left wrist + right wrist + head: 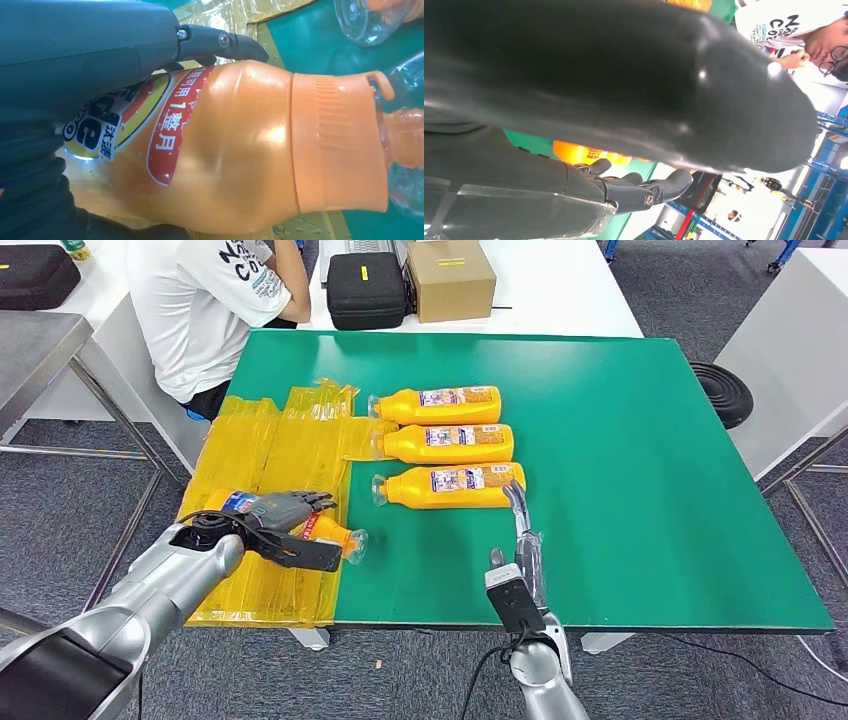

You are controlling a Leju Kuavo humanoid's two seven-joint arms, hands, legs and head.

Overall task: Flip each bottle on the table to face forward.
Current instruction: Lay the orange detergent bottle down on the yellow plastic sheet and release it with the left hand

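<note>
The green table [640,470] filled most of the head view, with a sheet of crumpled yellow plastic film [265,455] spread over its left end. A person in a white shirt [205,300] sat at the far left corner, beside a white table carrying a black case [366,288] and a cardboard box [451,278]. Three orange bottles lay on their sides in a column near the middle of the green surface, caps pointing left and labels up: the far bottle [440,405], the middle bottle [450,443] and the near bottle [452,486]. A fourth bottle [335,533] lay on the film near the front edge, its clear cap toward the right; the left hand [290,512] lay over its body with fingers stretched out, not gripping it. The right hand [522,540] reached forward with its fingers stretched out straight and close together, holding nothing, their tips just beside the base of the near bottle.
</note>
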